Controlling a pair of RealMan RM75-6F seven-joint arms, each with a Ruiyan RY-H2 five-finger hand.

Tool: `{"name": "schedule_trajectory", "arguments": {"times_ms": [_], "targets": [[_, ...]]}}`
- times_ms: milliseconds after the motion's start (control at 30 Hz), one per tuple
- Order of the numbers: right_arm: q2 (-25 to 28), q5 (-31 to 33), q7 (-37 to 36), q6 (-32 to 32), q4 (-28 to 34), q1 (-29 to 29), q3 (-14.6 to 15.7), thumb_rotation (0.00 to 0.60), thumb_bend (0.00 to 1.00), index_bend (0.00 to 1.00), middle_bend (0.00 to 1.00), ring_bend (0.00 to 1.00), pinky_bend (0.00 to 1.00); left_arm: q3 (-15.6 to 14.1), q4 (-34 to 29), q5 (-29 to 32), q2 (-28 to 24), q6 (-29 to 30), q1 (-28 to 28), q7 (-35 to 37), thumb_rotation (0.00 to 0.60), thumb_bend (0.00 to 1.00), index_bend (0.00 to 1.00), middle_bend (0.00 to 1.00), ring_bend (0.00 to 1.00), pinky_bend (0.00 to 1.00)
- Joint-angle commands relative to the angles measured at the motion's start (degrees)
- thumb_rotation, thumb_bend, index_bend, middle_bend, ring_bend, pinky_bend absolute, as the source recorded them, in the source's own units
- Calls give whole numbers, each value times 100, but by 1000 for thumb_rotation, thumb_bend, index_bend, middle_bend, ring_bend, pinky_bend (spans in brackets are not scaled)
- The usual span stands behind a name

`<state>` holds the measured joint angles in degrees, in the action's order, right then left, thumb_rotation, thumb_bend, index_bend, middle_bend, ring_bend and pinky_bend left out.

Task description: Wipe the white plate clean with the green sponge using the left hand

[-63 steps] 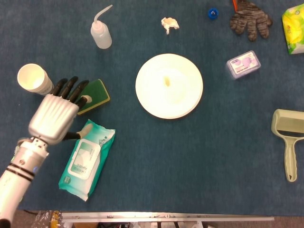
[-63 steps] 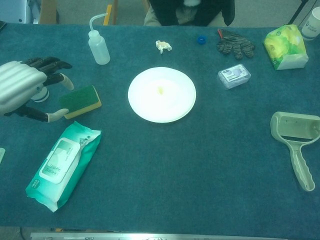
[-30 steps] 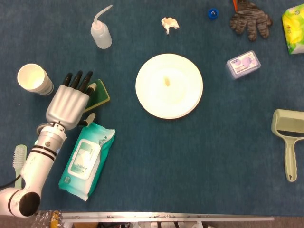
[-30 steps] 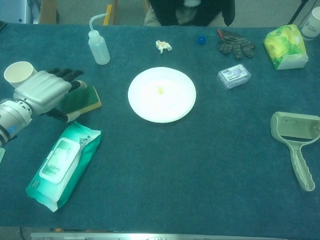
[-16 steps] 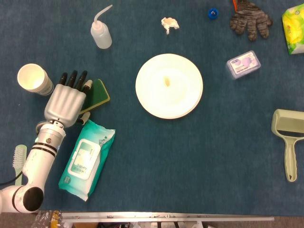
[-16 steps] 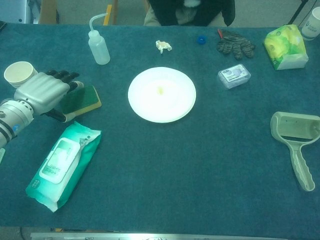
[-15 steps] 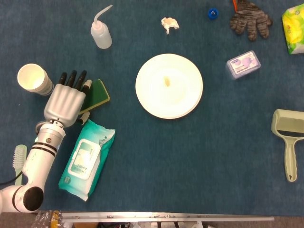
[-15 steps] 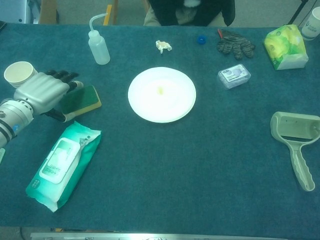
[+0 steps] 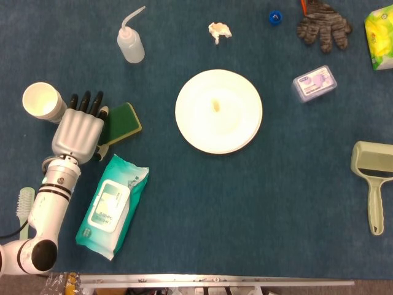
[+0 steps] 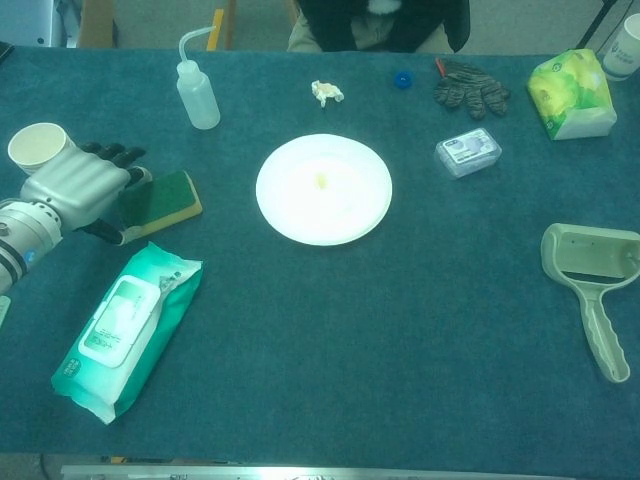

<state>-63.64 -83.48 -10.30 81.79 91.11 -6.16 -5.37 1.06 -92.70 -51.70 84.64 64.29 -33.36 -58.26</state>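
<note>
We see even, bright overhead light | shadows faint | white plate point(image 9: 218, 110) centre washed out | focus sharp throughout

Sponge point(image 9: 121, 122) left of plate point(image 9: 218, 111), behind wipes pack point(image 9: 111, 205).

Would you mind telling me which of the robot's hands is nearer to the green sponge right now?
The left. The left hand sits at the left end of the green sponge, fingers over its edge. The right hand shows in neither view, so its distance cannot be judged.
</note>
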Motion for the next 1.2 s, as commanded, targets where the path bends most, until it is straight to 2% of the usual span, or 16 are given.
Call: {"name": "schedule_trajectory", "arguments": {"times_ms": [33, 400, 600, 667, 800, 1000, 1200], "targets": [[4, -3, -7, 2, -2, 3, 3, 600, 388, 428, 394, 244, 450, -28, 22, 32, 24, 35, -15, -13, 348, 295, 169, 0, 0, 18], [25, -11, -43, 23, -8, 18, 7, 600, 388, 428, 394, 244, 450, -76, 111, 125, 146, 82, -93, 26, 347, 295, 180, 0, 0, 18], [35, -5, -71, 38, -24, 30, 6, 600, 388, 428, 394, 244, 450, -61, 263, 34, 288, 150, -129, 126, 353, 295, 262, 0, 0, 18], [40, -4, -85, 50, -26, 37, 2, 600, 388, 428, 394, 244, 450, -49, 317, -49, 329, 188, -125, 221, 386, 295, 308, 0, 0, 18], [44, -7, -96, 60, -37, 42, 1, 600, 388, 428, 394, 244, 450, -88, 396, -143, 361, 194, -126, 275, 508, 295, 359, 0, 0, 18], [43, -26, -95, 52, -41, 32, 2, 600, 388, 428, 394, 244, 450, -103, 280, -365, 287, 266, -140, 358, 531, 295, 368, 0, 0, 18], [18, -47, -75, 18, -25, 0, 4, 600, 388, 428, 394, 244, 450, -39, -143, -544, 18, 346, -252, 208, 533, 295, 379, 16, 0, 18]]}}
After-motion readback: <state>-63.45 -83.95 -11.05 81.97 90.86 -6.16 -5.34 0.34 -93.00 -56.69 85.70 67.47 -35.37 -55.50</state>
